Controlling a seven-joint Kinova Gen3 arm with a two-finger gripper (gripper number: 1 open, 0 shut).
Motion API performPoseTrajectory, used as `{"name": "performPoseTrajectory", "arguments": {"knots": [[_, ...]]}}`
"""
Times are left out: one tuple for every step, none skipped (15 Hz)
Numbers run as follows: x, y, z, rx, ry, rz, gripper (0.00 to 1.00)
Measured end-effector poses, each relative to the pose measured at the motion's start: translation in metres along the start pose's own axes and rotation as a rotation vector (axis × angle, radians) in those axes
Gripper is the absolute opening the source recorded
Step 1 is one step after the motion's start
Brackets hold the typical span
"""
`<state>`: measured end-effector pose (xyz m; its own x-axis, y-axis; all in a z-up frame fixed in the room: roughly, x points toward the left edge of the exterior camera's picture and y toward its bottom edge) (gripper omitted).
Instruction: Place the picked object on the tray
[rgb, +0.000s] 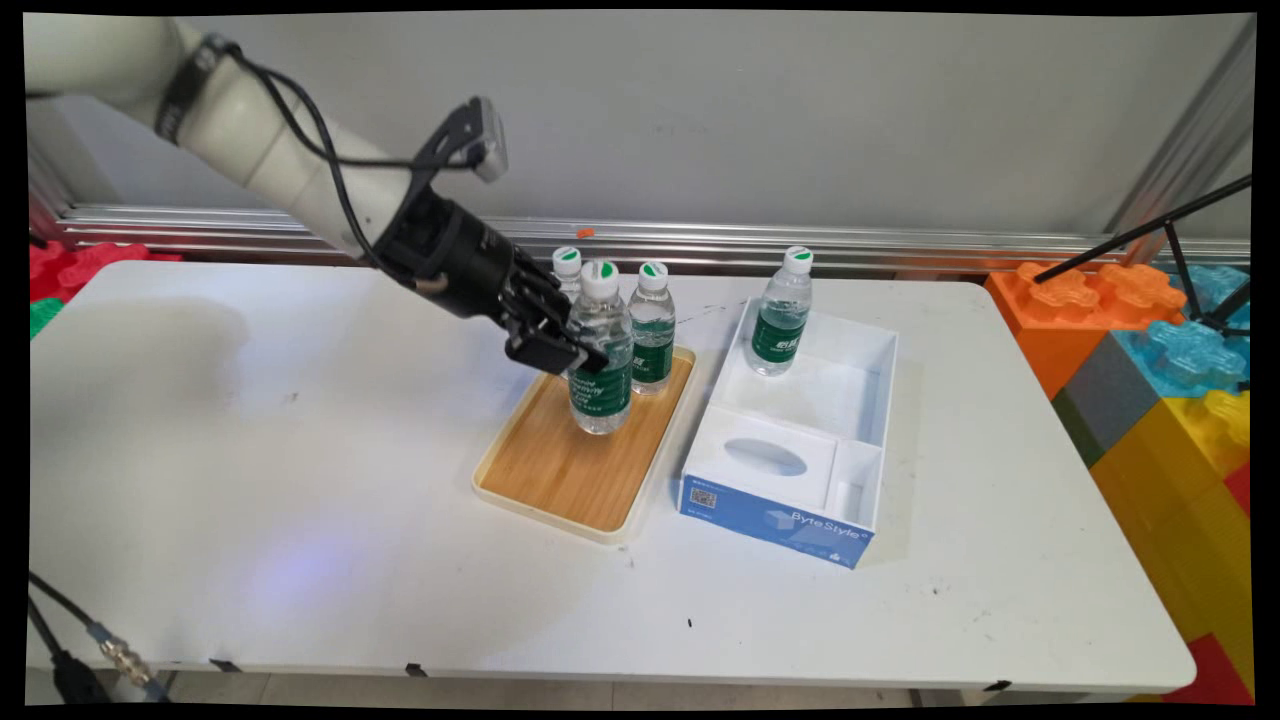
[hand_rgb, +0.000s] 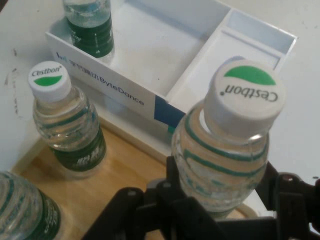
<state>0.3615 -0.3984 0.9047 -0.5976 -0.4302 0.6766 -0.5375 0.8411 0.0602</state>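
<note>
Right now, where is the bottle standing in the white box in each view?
Main view: the boxed bottle stands upright in the white box's far-left corner, right of the wooden tray.
Hand view: boxed bottle at the top left, cap cut off.
Shared landmark: the box's blue lettered side.

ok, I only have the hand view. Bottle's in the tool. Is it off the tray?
Observer: Yes. In the main view the front bottle is upright over the tray, with its base above the wood.
Operator: Free space on the tray?
Observer: Yes, its whole near half is bare.
Operator: What's in the box?
Observer: The box holds one capped bottle, upright in the far left corner of its large compartment.
</note>
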Motion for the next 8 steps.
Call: {"name": "performPoseTrajectory", "arguments": {"knots": [[-0.006,-0.003,0.006,-0.006,0.005,0.011,0.0],[-0.012,-0.005,0.011,-0.011,0.01,0.022,0.0],[-0.019,-0.008,0.019,-0.015,0.015,0.037,0.0],[-0.024,-0.011,0.024,-0.016,0.018,0.048,0.0],[-0.029,-0.015,0.029,-0.017,0.021,0.061,0.0],[-0.034,-0.018,0.035,-0.017,0.024,0.075,0.0],[-0.038,-0.021,0.039,-0.017,0.026,0.085,0.0],[-0.042,-0.025,0.043,-0.016,0.028,0.096,0.0]]}}
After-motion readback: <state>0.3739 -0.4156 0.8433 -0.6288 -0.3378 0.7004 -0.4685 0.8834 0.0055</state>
